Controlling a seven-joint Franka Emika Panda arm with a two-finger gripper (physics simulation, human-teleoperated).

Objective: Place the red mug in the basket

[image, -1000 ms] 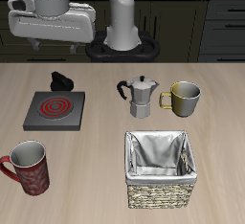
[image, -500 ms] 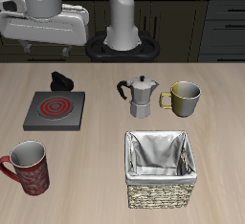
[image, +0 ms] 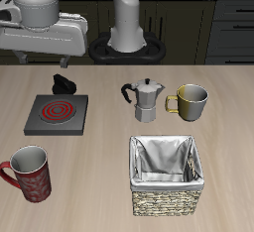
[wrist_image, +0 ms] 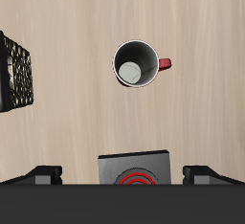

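Observation:
The red mug [image: 33, 176] stands upright near the table's front edge, its handle pointing away from the basket; the wrist view looks down into its grey-white inside [wrist_image: 139, 63]. The wicker basket [image: 167, 205], lined with grey-white cloth, stands near the front edge, apart from the mug, and holds nothing; an edge of it shows in the wrist view [wrist_image: 17, 73]. My gripper [image: 42, 59] hangs high above the back of the table over the stove plate, well above the mug. Its fingers [wrist_image: 44, 175] are spread wide and hold nothing.
A black stove plate [image: 57, 112] with a red coil lies behind the red mug, with a small black object [image: 64, 80] behind it. A metal moka pot [image: 146, 99] and an olive-yellow mug [image: 190, 100] stand behind the basket.
My gripper has shifted sideways, away from the robot's base, toward the side of the table where the red mug stands. The objects have not moved.

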